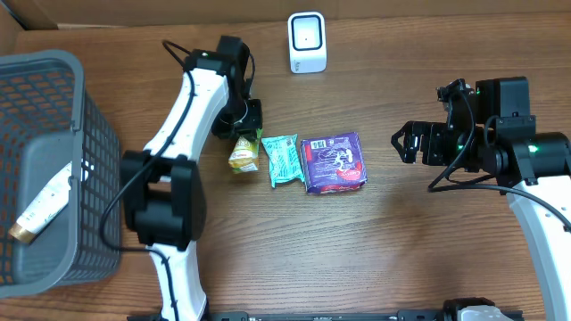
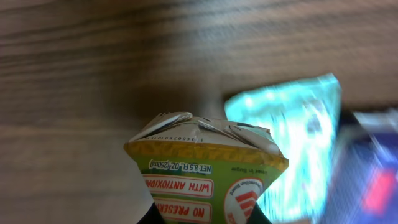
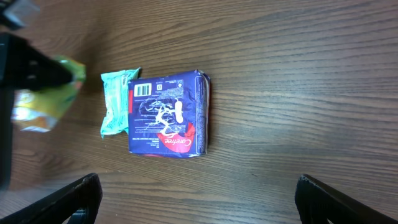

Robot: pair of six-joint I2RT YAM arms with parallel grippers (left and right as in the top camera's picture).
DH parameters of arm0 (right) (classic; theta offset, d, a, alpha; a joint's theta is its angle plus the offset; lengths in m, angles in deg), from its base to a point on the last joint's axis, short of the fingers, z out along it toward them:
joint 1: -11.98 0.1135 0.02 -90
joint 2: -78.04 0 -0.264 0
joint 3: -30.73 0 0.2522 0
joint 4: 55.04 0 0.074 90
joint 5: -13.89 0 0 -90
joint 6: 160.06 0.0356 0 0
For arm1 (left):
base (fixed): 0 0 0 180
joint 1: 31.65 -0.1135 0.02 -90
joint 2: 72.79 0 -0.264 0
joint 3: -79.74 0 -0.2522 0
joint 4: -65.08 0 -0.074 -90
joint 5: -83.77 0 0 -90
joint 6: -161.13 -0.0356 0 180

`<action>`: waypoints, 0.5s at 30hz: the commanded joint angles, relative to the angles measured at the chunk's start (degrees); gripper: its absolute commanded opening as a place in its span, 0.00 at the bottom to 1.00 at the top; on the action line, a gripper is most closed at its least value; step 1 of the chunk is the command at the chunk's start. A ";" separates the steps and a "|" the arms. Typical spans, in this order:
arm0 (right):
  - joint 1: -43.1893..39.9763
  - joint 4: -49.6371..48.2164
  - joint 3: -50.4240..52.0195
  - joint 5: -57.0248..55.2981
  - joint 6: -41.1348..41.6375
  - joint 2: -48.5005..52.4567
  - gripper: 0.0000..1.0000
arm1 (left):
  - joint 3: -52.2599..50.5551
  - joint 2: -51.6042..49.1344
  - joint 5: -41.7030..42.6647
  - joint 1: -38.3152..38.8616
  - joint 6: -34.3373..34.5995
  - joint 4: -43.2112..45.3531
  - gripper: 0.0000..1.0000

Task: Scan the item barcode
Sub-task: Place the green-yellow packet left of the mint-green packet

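My left gripper is shut on a green and yellow juice carton, which is held left of centre above the table. In the left wrist view the carton fills the lower middle, its folded top pointing away, with dark fingertips pressed against its sides. A white barcode scanner stands at the back of the table, well apart from the carton. My right gripper hovers open at the right with nothing between its fingers. From there the carton shows only as a blur.
A teal packet lies right beside the carton, with a purple pack next to it; both appear in the right wrist view. A grey basket holding a tube stands at the left edge.
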 commanded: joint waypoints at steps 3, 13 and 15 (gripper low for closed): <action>0.20 -0.33 -0.37 -0.17 -0.39 0.09 1.00 | 0.07 -4.04 5.81 1.01 1.64 1.05 0.19; 0.20 -0.33 -0.37 -0.17 -0.42 0.09 1.00 | 10.25 -3.63 4.94 1.11 -1.20 -8.20 1.00; 0.20 -0.33 -0.37 -0.17 -0.42 0.09 1.00 | 16.63 -3.30 4.28 1.11 -1.81 -12.57 0.99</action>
